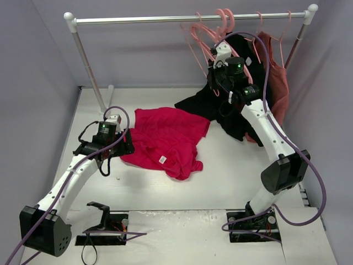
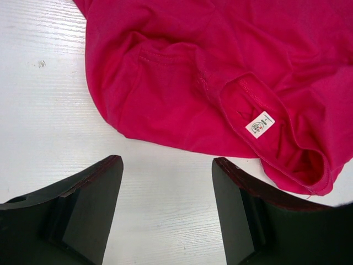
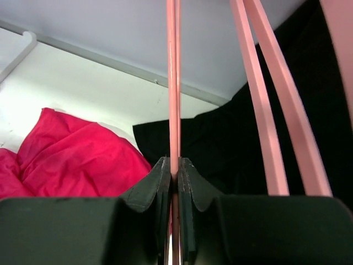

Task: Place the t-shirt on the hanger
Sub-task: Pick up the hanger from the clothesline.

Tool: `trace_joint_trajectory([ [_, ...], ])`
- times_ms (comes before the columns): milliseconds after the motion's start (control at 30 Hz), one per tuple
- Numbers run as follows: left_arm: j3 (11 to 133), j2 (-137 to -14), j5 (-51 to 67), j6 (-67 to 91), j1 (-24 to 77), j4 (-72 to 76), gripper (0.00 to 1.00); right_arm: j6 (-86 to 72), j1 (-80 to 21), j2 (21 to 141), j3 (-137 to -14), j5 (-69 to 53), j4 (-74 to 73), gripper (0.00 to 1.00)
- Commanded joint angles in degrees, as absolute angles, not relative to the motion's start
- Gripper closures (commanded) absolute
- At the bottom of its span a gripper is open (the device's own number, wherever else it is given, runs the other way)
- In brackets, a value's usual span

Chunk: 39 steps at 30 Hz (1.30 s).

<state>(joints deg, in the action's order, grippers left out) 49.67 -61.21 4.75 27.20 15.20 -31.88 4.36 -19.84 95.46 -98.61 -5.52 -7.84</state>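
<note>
T-shirt (image 1: pixel 165 141): crumpled heap on table (image 1: pixel 231 171), about the middle, a bit toward the left edge; neck part with white tag (image 2: pixel 260 125) on the near side.
Hanger (image 3: pixel 174 83): up by the rail (image 1: pixel 187 19), above the far right corner of table, among other pink hangers.
Right gripper (image 3: pixel 174 165): clenched tight on one thin bar of hanger.
Left gripper (image 2: pixel 167 161): jaws wide apart, nothing in them; just over bare table at the near left side of t-shirt, not touching it.
T-shirt feel: soft, light, floppy; likely to sag and fold when lifted; hard to hurt.
Hanger feel: light, thin, stiff, smooth; likely to swing or twist in a small pinch; risk of hook catching on the other hangers.
Best grab on t-shirt: probably the neck rim by the tag, or a shoulder seam; better through one layer only, to open the neck hole for hanger.
Best grab on hanger: a firm pinch on a bar, as now, with hook left free to lift off the rail.
Black shirt (image 1: pixel 204 102): just beside the far right side of t-shirt; easy to catch by mistake.
</note>
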Motion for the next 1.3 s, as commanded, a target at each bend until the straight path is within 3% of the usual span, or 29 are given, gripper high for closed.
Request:
trace_joint_trajectory([
  [0,51.2,-61.3,5.2,27.2,14.9,-30.6,0.35,6.8,-19.4,92.4,-102.0,-8.7,-0.7,1.0],
  [167,51.2,-61.3,5.2,27.1,14.9,-30.7,0.35,7.5,-19.5,88.2,-100.5,-12.8,3.9,1.0],
  [433,51.1,-61.5,5.7,27.1,14.8,-30.5,0.35,6.6,-19.9,82.9,-96.2,-20.5,-2.9,1.0],
  [633,51.4,-62.3,6.3,27.3,15.0,-30.5,0.36,5.1,-24.2,74.8,-83.3,-20.5,-8.6,1.0],
  [767,52.3,-62.7,5.5,28.9,16.8,-30.7,0.46,4.0,-29.2,69.4,-73.4,-17.7,-13.6,1.0],
  [1033,51.8,-66.7,0.5,34.8,22.3,-30.1,0.47,-2.8,-36.9,58.9,-59.7,-20.1,-21.0,1.0],
  [1267,50.8,-72.1,-2.0,40.1,24.2,-24.2,0.47,-6.1,-38.4,58.9,-60.8,-20.0,-24.1,1.0],
])
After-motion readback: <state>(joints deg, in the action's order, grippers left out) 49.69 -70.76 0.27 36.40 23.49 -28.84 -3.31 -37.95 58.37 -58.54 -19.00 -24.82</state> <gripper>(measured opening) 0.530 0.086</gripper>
